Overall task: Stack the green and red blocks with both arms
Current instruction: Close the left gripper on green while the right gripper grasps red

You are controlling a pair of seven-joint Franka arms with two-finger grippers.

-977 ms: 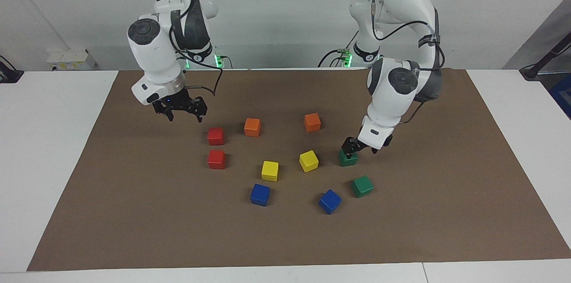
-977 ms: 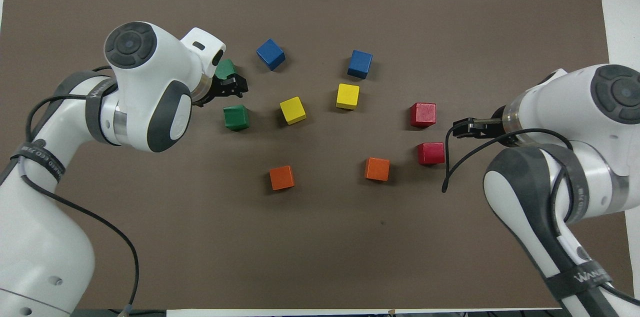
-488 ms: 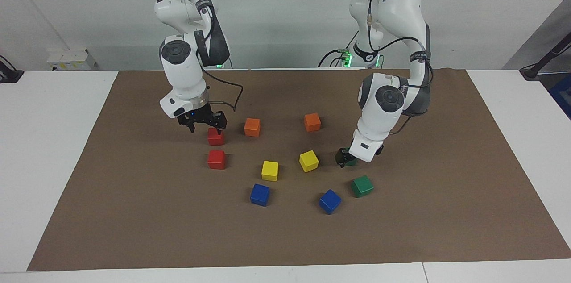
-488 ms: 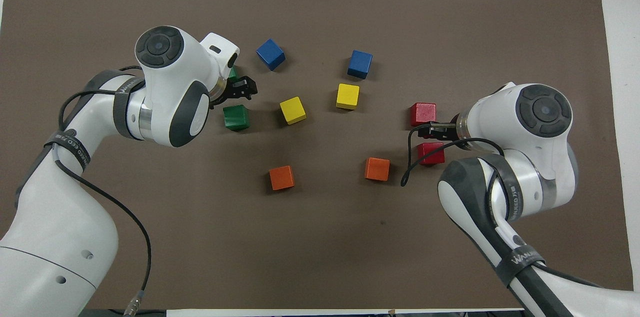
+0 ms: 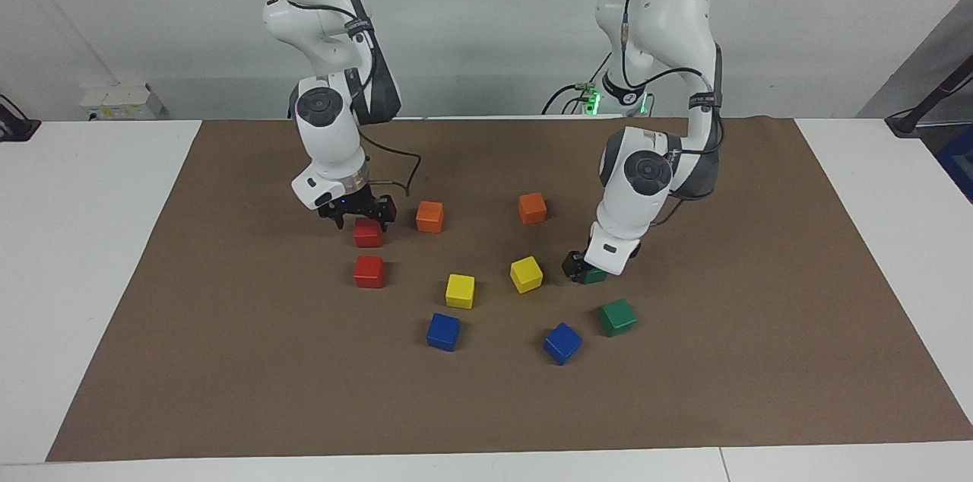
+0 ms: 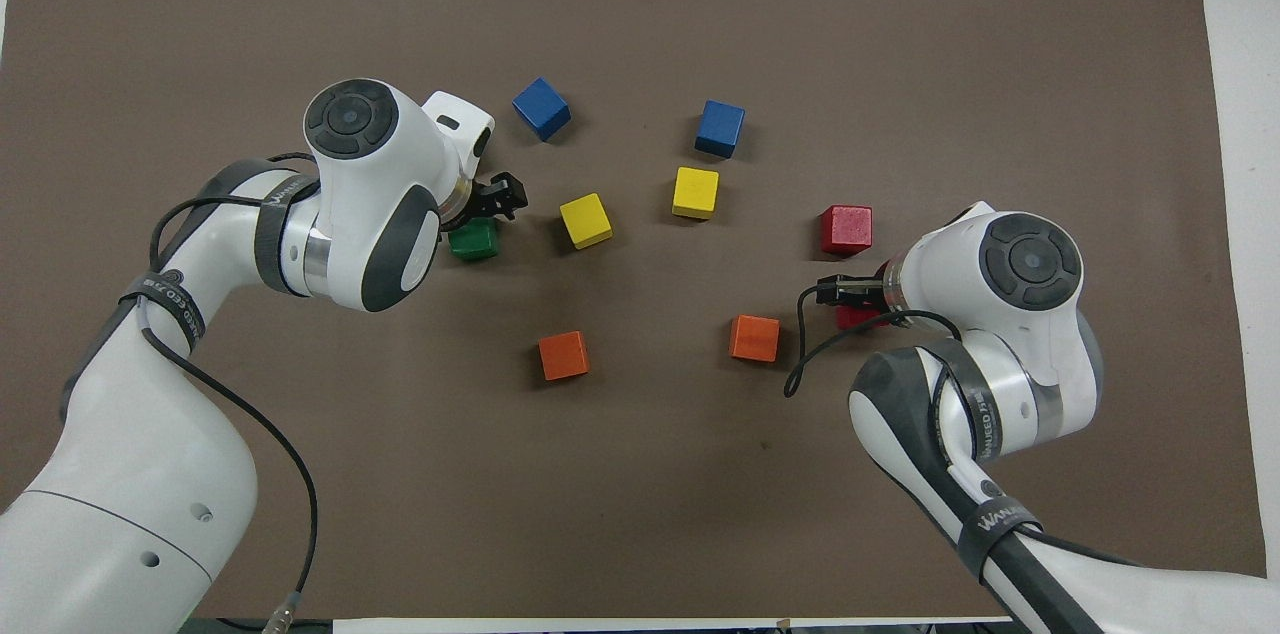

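Two red blocks lie toward the right arm's end. The nearer red block (image 5: 368, 233) (image 6: 858, 318) lies just under my right gripper (image 5: 362, 217) (image 6: 838, 291), which is open and low over it. The farther red block (image 5: 369, 271) (image 6: 846, 229) stands free. My left gripper (image 5: 587, 269) (image 6: 497, 199) is down at the nearer green block (image 5: 594, 277) (image 6: 473, 241), open, with a finger at its side. The farther green block (image 5: 616, 317) stands free; in the overhead view the left wrist hides it.
Two orange blocks (image 5: 429, 217) (image 5: 532, 208), two yellow blocks (image 5: 460, 290) (image 5: 526, 274) and two blue blocks (image 5: 443, 331) (image 5: 562, 343) lie between the red and green pairs on the brown mat (image 5: 228, 360).
The right gripper has swung in from the mat's side and come down over the nearer red block. The left gripper has sunk lower around the nearer green block. No block has moved.
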